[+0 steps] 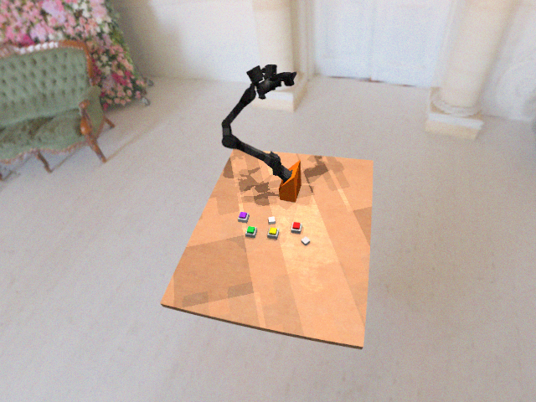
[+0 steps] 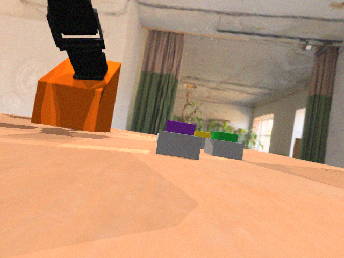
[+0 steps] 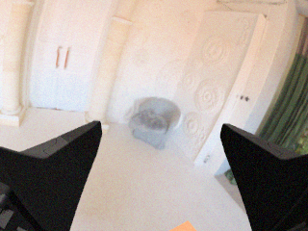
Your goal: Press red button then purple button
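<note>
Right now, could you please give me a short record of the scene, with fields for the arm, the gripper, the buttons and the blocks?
arm: raised high above the far end of the table, rising from the orange base
gripper: open, holding nothing, far above the buttons
red button: right end of the group, untouched
purple button: left end, nearest the base side
green button: in front of the purple one
yellow button: between green and red
white blocks: one behind yellow, one in front of red
presses done: none visible
</note>
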